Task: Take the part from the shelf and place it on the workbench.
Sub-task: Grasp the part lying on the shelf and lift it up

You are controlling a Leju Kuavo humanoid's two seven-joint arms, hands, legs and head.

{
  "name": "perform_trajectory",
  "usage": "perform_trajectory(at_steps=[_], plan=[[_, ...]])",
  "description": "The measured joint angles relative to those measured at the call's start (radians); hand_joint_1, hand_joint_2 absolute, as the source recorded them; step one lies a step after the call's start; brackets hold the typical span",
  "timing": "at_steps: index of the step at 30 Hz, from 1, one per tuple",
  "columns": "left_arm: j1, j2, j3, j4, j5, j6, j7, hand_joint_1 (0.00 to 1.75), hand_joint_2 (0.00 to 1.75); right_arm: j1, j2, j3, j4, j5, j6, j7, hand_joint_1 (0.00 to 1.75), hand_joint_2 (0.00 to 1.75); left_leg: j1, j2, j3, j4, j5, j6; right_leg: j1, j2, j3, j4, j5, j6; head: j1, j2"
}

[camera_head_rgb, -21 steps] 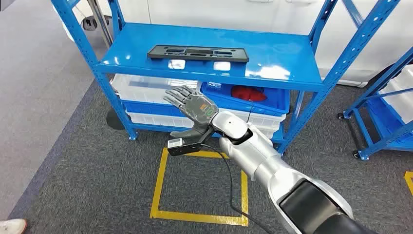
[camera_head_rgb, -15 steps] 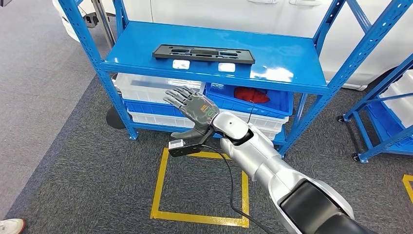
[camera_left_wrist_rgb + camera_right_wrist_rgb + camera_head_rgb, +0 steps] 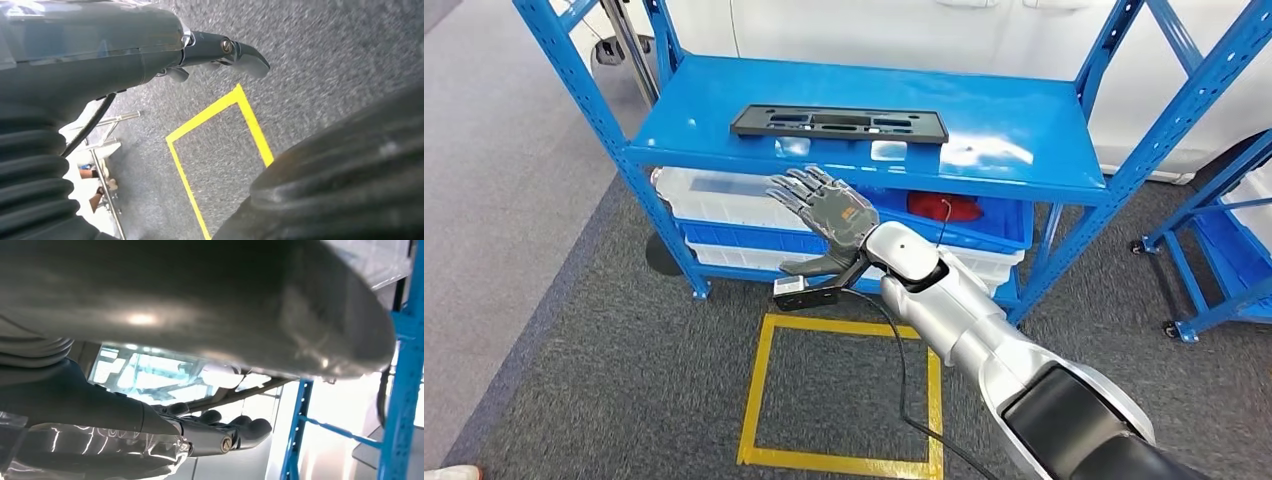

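Surroundings of the blue shelf [image 3: 1024, 150] bay on grey carpet [image 3: 574, 350].

Below and nearer than the robot hand [image 3: 829, 215], a yellow tape square [image 3: 844, 390] marks the carpet; the same square [image 3: 220, 145] appears in the left wrist view. Just behind the robot hand, under the top board, lie white bins [image 3: 714, 195] and a blue bin [image 3: 1004, 225] containing a red item [image 3: 944, 207]. Far to the right of the robot hand stands a second blue rack [image 3: 1214, 260] on castors. A white car [image 3: 874, 30] stands behind the shelf. In the right wrist view, a blue upright [image 3: 405, 375] rises beside bright windows [image 3: 150, 372].
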Motion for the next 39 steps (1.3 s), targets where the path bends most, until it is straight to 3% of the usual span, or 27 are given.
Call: perform_trajectory(at_steps=[2,3,6,8,10,12,14,16,17,18,19,22,24,26,28,30,31,33,34,35,36,37,38,39], plan=[[-0.002,0.002,0.0,0.0,0.0,0.0,-0.009,0.0,0.0,0.005,-0.005,0.0,0.002,-0.001,-0.003,-0.001,0.0,0.0,0.005,-0.002,-0.075,0.102,-0.008,-0.015,-0.004,0.0,0.023,0.001,-0.019,0.007,0.0,0.0],[-0.001,0.003,0.0,0.0,0.0,0.0,-0.015,0.0,0.0,0.009,-0.007,0.0,0.002,-0.001,-0.004,-0.001,0.0,0.0,0.006,-0.002,-0.085,0.101,0.017,-0.021,-0.007,0.0,0.037,0.002,-0.031,0.01,0.0,0.0],[-0.001,0.004,0.001,0.001,0.0,-0.001,-0.012,0.0,0.0,0.011,-0.011,0.0,0.003,-0.001,-0.004,-0.002,0.0,0.0,0.011,0.007,-0.033,-0.055,0.147,-0.038,-0.015,0.003,0.075,0.016,-0.071,0.027,-0.001,0.0],[-0.001,0.004,0.001,0.002,0.0,-0.003,-0.006,0.0,0.0,0.009,-0.014,0.0,0.003,-0.002,-0.006,-0.002,0.0,0.0,0.013,0.009,-0.001,-0.13,0.153,-0.023,-0.011,0.005,0.076,0.026,-0.088,0.038,-0.002,0.0],[-0.003,0.004,0.001,0.003,0.0,-0.005,-0.003,0.0,0.0,0.009,-0.02,-0.001,0.004,-0.003,-0.008,-0.002,0.0,0.0,0.013,0.002,0.007,-0.147,0.128,0.007,-0.005,0.004,0.07,0.03,-0.095,0.046,-0.002,0.0],[-0.003,0.004,0.001,0.003,0.0,-0.006,-0.002,0.0,0.0,0.009,-0.022,-0.002,0.003,-0.004,-0.009,-0.003,0.0,0.0,0.013,-0.002,0.011,-0.147,0.121,0.024,-0.005,0.0,0.062,0.052,-0.104,0.055,-0.002,0.0],[-0.002,0.004,0.001,0.003,0.0,-0.006,-0.001,0.0,0.0,0.01,-0.023,-0.002,0.002,-0.005,-0.01,-0.004,0.0,0.0,0.014,-0.003,0.022,-0.151,0.112,0.037,-0.007,-0.004,0.009,0.146,-0.131,0.062,-0.002,0.0],[-0.002,0.004,0.001,0.003,0.0,-0.007,0.001,0.0,0.0,0.015,-0.024,-0.002,0.002,-0.005,-0.01,-0.004,0.0,0.0,0.011,-0.003,0.033,-0.153,0.099,0.044,-0.006,-0.007,-0.088,0.285,-0.173,0.064,-0.002,0.0],[-0.002,0.004,0.001,0.003,0.0,-0.007,0.001,0.0,0.0,0.019,-0.025,-0.002,0.003,-0.005,-0.01,-0.004,0.0,0.0,0.009,-0.005,0.042,-0.153,0.092,0.045,-0.005,-0.007,-0.129,0.33,-0.183,0.062,-0.002,0.0],[-0.001,0.004,0.001,0.003,0.0,-0.007,0.001,0.0,0.0,0.023,-0.026,-0.002,0.004,-0.005,-0.01,-0.005,0.0,0.0,0.006,-0.007,0.053,-0.153,0.083,0.047,-0.002,-0.007,-0.154,0.341,-0.174,0.056,-0.002,0.0],[-0.001,0.003,0.001,0.003,0.0,-0.007,0.002,0.0,0.0,0.025,-0.026,-0.002,0.004,-0.005,-0.01,-0.005,0.0,0.0,0.002,-0.01,0.068,-0.154,0.072,0.047,0.003,-0.007,-0.16,0.308,-0.141,0.046,-0.002,0.0],[0.001,-0.003,0.001,0.005,0.0,-0.006,0.004,0.0,0.0,0.025,-0.029,-0.001,0.007,-0.006,-0.01,-0.008,0.0,0.0,-0.008,-0.014,0.113,-0.16,0.039,0.047,0.033,0.003,-0.126,0.106,0.02,-0.006,-0.002,0.0],[0.002,-0.006,0.002,0.007,0.001,-0.003,0.004,0.0,0.0,0.024,-0.031,-0.001,0.009,-0.008,-0.012,-0.011,0.0,0.0,-0.007,-0.018,0.128,-0.168,0.027,0.042,0.049,0.009,-0.11,0.039,0.063,-0.023,-0.001,0.0],[0.002,-0.002,0.002,0.006,0.0,-0.002,0.004,0.0,0.0,0.02,-0.031,-0.001,0.009,-0.011,-0.014,-0.013,0.0,0.0,-0.007,-0.019,0.139,-0.168,0.028,0.036,0.046,0.007,-0.089,0.021,0.052,-0.022,0.0,0.0],[0.001,-0.001,0.003,0.007,0.0,-0.001,0.003,0.0,0.0,0.014,-0.03,-0.001,0.008,-0.012,-0.015,-0.013,0.0,0.0,-0.009,-0.017,0.12,-0.111,0.031,0.025,0.033,0.006,-0.056,0.005,0.04,-0.021,0.0,0.0],[-0.001,0.001,0.003,0.007,0.001,0.0,0.001,0.0,0.0,0.011,-0.029,0.0,0.01,-0.013,-0.015,-0.014,0.0,0.0,-0.005,-0.013,0.045,0.012,0.006,0.008,0.024,0.006,-0.028,-0.002,0.024,-0.016,0.0,0.0],[-0.002,0.001,0.004,0.007,0.001,0.0,-0.002,0.0,0.0,0.012,-0.029,0.0,0.011,-0.013,-0.015,-0.014,0.0,0.0,-0.001,-0.012,-0.001,0.071,-0.023,-0.001,0.021,0.005,-0.016,-0.002,0.013,-0.013,0.0,0.0],[-0.003,0.004,0.005,0.007,0.002,0.0,-0.011,0.0,0.0,0.015,-0.028,0.001,0.013,-0.013,-0.014,-0.014,0.0,0.0,0.003,-0.01,-0.059,0.114,-0.067,-0.015,0.012,0.005,0.014,-0.002,-0.01,-0.005,0.0,0.0],[-0.003,0.004,0.006,0.007,0.003,0.0,-0.015,0.0,0.0,0.016,-0.028,0.001,0.014,-0.013,-0.014,-0.014,0.0,0.0,0.004,-0.01,-0.066,0.09,-0.062,-0.021,0.007,0.005,0.031,-0.001,-0.023,-0.001,0.0,0.0],[-0.003,0.005,0.007,0.007,0.003,0.0,-0.016,0.0,0.0,0.016,-0.028,0.001,0.015,-0.013,-0.014,-0.014,0.0,0.0,0.005,-0.008,-0.06,0.038,-0.026,-0.028,0.002,0.005,0.049,0.0,-0.037,0.004,0.0,0.0],[-0.003,0.005,0.007,0.007,0.003,0.0,-0.015,0.0,0.0,0.016,-0.028,0.002,0.016,-0.013,-0.014,-0.014,0.0,0.0,0.009,-0.003,-0.051,-0.029,0.038,-0.034,0.0,0.005,0.064,0.003,-0.052,0.01,0.0,0.0],[-0.002,0.006,0.007,0.008,0.003,-0.001,-0.013,0.0,0.0,0.017,-0.028,0.002,0.018,-0.013,-0.014,-0.014,0.0,0.0,0.012,0.005,-0.046,-0.088,0.1,-0.033,-0.001,0.006,0.074,0.009,-0.065,0.016,0.0,0.0],[-0.002,0.006,0.008,0.008,0.003,-0.002,-0.013,0.0,0.0,0.016,-0.029,0.002,0.019,-0.013,-0.015,-0.014,0.0,0.0,0.014,0.011,-0.042,-0.131,0.149,-0.022,0.0,0.006,0.079,0.014,-0.077,0.022,0.0,0.0],[-0.002,0.007,0.008,0.009,0.003,-0.002,-0.013,0.0,0.0,0.016,-0.029,0.002,0.02,-0.013,-0.016,-0.014,0.0,0.0,0.014,0.015,-0.041,-0.155,0.176,-0.006,0.003,0.005,0.08,0.019,-0.085,0.028,0.0,0.0]])
